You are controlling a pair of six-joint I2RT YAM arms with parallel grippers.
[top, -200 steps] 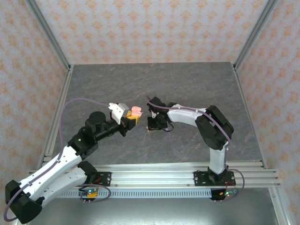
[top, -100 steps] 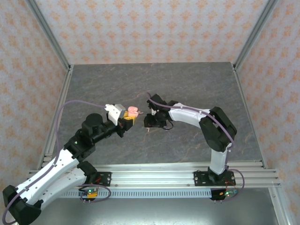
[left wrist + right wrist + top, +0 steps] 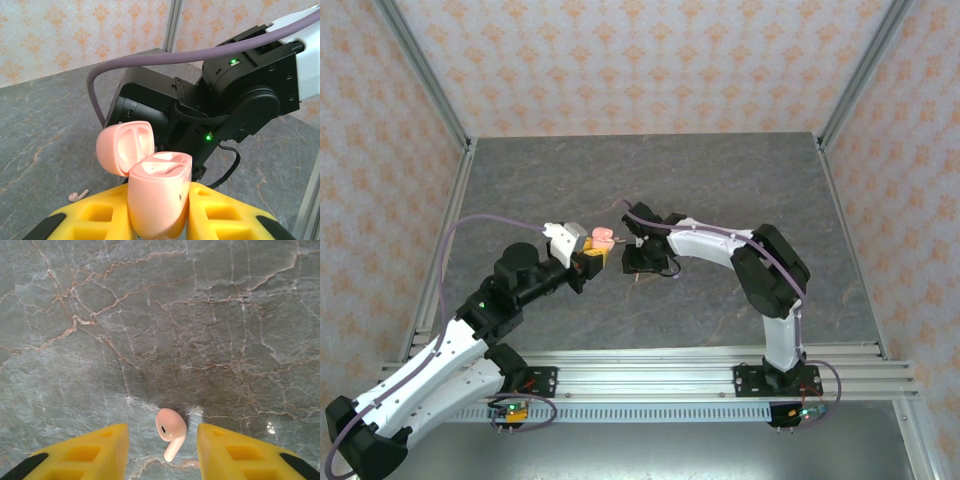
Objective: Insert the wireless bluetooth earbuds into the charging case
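My left gripper is shut on a salmon-pink charging case, held upright above the table with its lid swung open. From above, the case sits at the tip of my left gripper. My right gripper points down at the table, open, its yellow fingers on either side of a pink earbud and not touching it. That earbud lies flat on the table. From above, my right gripper hangs just right of the case. A pink earbud also lies on the table in the left wrist view.
The grey marbled table is fenced by aluminium posts and patterned walls. My right arm's black wrist and purple cable hang close behind the case.
My right gripper has opened and shifted slightly left, toward the case. My left arm drew the case a little left and has held still since.
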